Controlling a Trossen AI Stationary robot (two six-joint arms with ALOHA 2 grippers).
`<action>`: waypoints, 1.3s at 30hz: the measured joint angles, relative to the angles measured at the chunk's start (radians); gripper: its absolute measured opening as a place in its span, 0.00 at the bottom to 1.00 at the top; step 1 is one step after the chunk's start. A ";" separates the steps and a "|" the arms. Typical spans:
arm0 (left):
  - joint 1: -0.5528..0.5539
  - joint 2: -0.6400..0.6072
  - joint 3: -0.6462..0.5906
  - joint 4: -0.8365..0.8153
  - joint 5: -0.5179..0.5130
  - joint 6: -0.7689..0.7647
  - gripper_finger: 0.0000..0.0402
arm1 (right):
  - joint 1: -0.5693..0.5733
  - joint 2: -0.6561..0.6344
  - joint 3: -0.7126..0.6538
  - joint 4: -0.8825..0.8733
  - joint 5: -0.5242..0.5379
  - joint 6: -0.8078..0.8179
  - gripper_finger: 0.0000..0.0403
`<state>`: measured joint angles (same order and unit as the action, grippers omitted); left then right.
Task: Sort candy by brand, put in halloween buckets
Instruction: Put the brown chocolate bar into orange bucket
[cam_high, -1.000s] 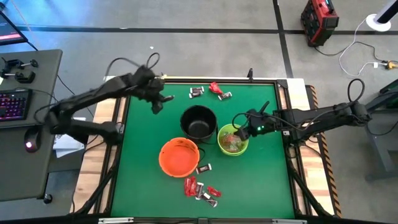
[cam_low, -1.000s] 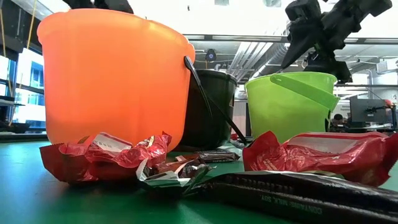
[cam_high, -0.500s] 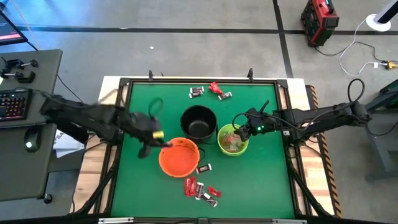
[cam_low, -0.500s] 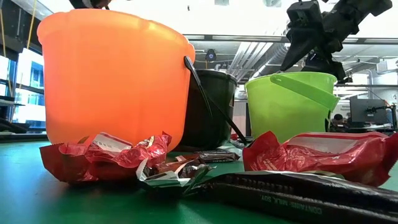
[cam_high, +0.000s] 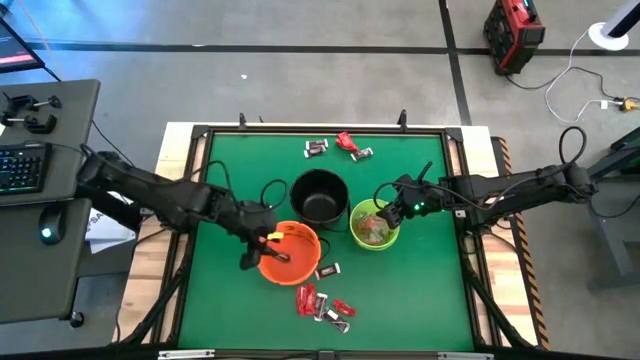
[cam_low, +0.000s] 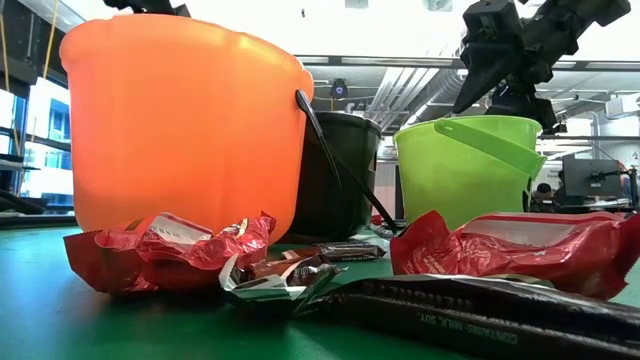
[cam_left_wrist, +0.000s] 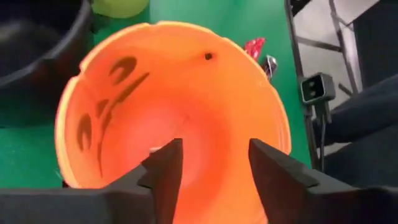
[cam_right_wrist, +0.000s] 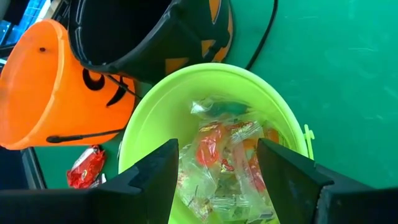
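Observation:
Three halloween buckets stand mid-table: orange (cam_high: 290, 262), black (cam_high: 319, 195) and lime green (cam_high: 375, 224). My left gripper (cam_high: 266, 246) hangs open over the orange bucket's left rim, and its fingers (cam_left_wrist: 166, 171) frame the bucket's bare inside (cam_left_wrist: 186, 106). My right gripper (cam_high: 400, 205) hovers open above the green bucket, which holds pale wrapped candy (cam_right_wrist: 224, 155). Loose candy lies near the far edge (cam_high: 340, 147) and near the front (cam_high: 322, 302).
One dark candy (cam_high: 328, 270) lies beside the orange bucket's right side. In the low view red wrappers (cam_low: 170, 250) and a long dark bar (cam_low: 470, 310) lie in front of the buckets. Bare green mat spreads out at the table's left (cam_high: 215, 300) and right (cam_high: 430, 290).
My left gripper has swung from the table's far left part toward the near side, ending above the orange bucket. My right gripper has stayed over the green bucket. The buckets and loose candy have not shifted.

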<state>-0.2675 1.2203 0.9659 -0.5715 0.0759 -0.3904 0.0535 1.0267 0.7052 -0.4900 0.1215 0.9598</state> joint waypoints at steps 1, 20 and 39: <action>0.004 -0.008 0.003 -0.004 0.007 -0.002 0.46 | 0.000 0.000 0.000 0.000 0.000 0.000 0.52; -0.423 0.099 0.017 -0.033 -0.102 -0.218 0.01 | 0.000 0.000 0.000 -0.009 0.000 -0.046 0.52; -0.336 0.282 0.017 0.112 -0.157 0.029 0.00 | 0.000 0.000 0.000 -0.048 -0.001 -0.045 0.52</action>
<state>-0.6040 1.5026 0.9825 -0.4598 -0.0816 -0.3616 0.0532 1.0271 0.7055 -0.5377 0.1207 0.9150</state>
